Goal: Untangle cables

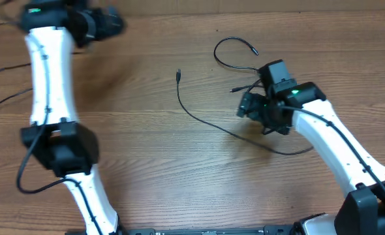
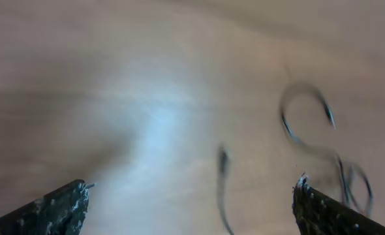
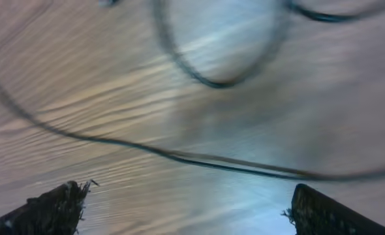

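Beneath the right gripper (image 3: 191,188), spread wide and empty, a thin black cable (image 3: 199,160) runs crosswise; the left gripper (image 2: 192,184), likewise agape, hangs well apart.

Overhead, low wrist views sharing cables (image 1: 213,125)

Wood-grain table (image 1: 147,170); thin black cables (image 1: 192,112) lying loose on surface.

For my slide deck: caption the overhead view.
Left claw and right claw open; loose black cables lie on wooden table.
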{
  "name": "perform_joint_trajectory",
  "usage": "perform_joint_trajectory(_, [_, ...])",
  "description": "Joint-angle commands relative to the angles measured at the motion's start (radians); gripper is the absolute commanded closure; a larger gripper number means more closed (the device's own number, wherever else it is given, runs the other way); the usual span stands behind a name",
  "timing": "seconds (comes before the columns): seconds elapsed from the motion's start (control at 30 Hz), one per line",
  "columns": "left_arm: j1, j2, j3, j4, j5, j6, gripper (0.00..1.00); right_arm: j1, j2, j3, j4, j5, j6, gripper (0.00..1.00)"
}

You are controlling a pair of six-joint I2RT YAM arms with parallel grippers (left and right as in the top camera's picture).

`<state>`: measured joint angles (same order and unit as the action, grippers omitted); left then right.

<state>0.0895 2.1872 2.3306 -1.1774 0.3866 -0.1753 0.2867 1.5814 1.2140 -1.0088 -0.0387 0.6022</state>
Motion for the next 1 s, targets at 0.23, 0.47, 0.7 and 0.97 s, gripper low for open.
perform_joint_trajectory(0.23, [-0.411,0.012,-0.003,-0.134,-0.2,-0.243,0.0,-0.381,-0.124,0.065,-0.186,0.093,-0.002,0.0])
perform_joint_trajectory(0.47, [-0.65,0.017,-0.003,-0.047,-0.303,-0.397,0.01,-0.573,-0.132,0.062,-0.194,0.026,-0.002,0.0])
perform_joint_trajectory(0.7, [-0.764,0.017,-0.003,-0.059,-0.469,-0.359,0.0,-0.604,-0.129,0.041,-0.169,0.091,-0.002,0.0])
perform_joint_trajectory(0.97, [-0.718,0.016,-0.003,-0.085,-0.608,-0.359,0.0,-0.604,-0.065,-0.068,-0.094,0.104,-0.026,0.0])
